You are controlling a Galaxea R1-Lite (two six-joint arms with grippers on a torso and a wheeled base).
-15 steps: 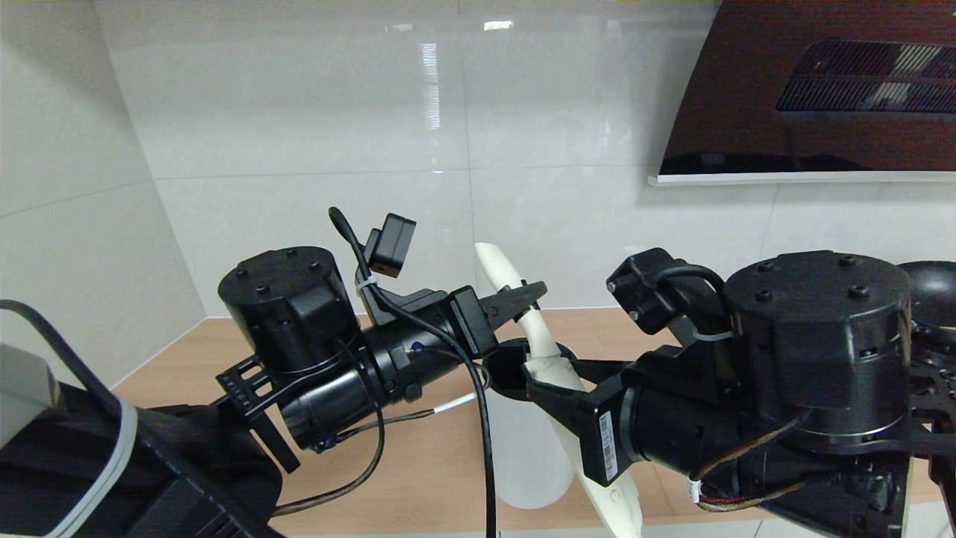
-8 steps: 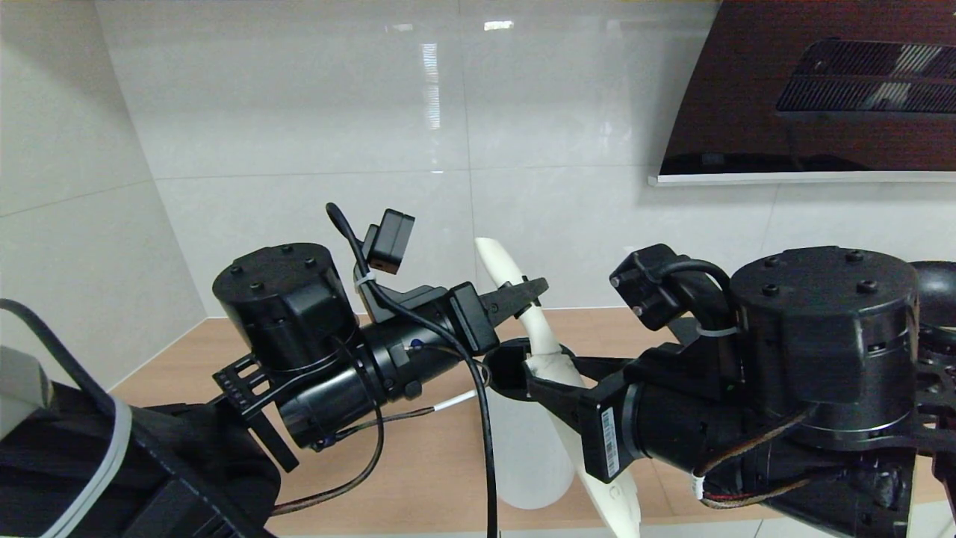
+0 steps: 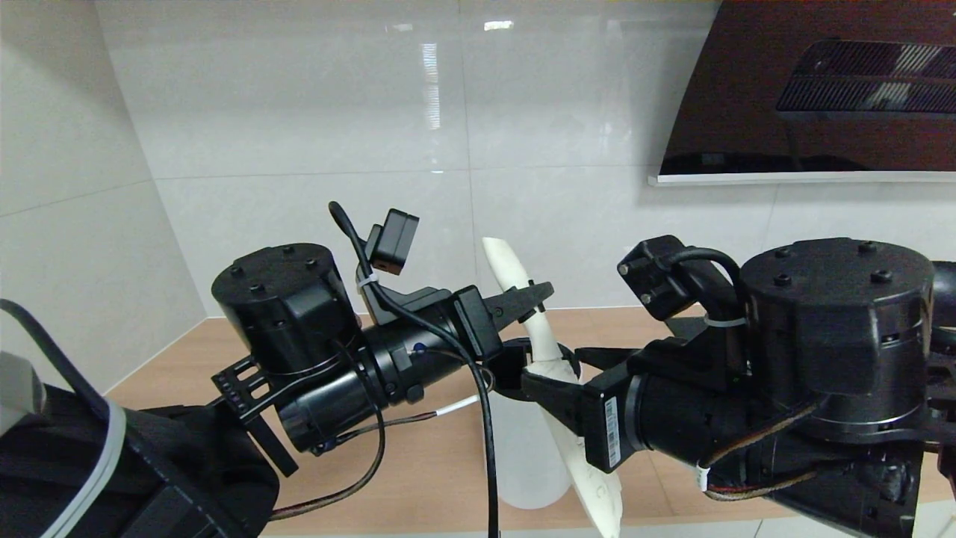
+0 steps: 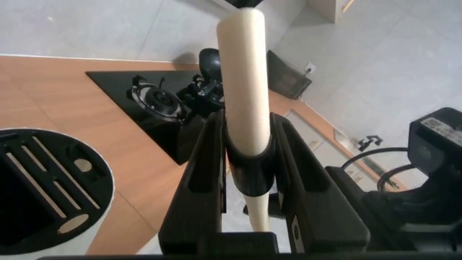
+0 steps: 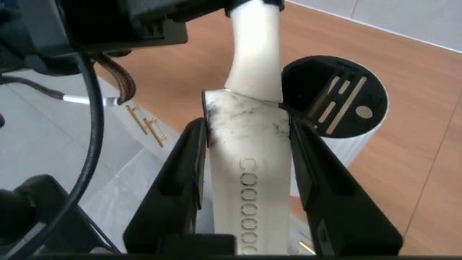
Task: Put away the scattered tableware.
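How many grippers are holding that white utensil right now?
1. The left gripper clamps the rounded handle of the long white plastic utensil; the right gripper is letting go of its flat blade lower down, above the white cylindrical holder with the black slotted lid.

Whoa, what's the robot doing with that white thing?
The left arm is holding one white knife up above the wooden counter. The left end effector is shut on its round handle, and the right end effector is letting go of the flat blade. A white holder with slots in its black top stands on the counter close by. The knife is not in a slot yet.
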